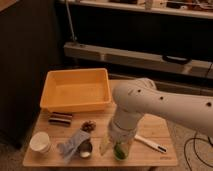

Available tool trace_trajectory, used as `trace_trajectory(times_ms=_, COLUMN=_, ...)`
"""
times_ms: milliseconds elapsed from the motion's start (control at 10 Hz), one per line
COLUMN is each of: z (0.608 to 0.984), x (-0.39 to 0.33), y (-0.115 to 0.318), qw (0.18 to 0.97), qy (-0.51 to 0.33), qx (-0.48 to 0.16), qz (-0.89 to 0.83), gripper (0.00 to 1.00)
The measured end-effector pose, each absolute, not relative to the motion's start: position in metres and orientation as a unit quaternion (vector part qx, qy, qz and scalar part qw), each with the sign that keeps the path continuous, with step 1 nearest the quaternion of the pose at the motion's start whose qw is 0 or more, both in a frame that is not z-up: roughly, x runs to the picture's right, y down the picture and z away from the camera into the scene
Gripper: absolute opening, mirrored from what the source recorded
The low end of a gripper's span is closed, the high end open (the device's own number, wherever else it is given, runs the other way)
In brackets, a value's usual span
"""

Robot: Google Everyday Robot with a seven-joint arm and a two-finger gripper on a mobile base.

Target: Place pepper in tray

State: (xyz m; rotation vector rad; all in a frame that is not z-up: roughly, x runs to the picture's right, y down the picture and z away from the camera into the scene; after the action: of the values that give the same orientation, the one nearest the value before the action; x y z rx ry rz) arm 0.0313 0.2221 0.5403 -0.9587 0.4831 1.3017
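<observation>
The pepper [120, 150] is a small dark green rounded thing on the wooden table near its front edge. My gripper [118, 145] hangs from the big white arm [150, 107] and is well above the pepper, partly covering it from view. The tray [75, 90] is a large yellow-orange bin with raised sides at the table's back left, well apart from the gripper, with nothing visible inside it.
A white utensil [150, 144] lies right of the pepper. Left of it lie a blue-grey bag [73, 142], a shiny round can [86, 149], a small brown thing [89, 125], a dark bar [60, 119] and a pale round dish [40, 142]. A dark shelf unit stands behind.
</observation>
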Motion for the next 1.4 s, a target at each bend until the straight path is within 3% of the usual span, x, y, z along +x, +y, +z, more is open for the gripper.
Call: trace_trajectory(times_ms=1400, z=0.558, x=0.052, y=0.200, qw=0.628, qy=0.254, qx=-0.439, qz=0.590, gripper=0.65)
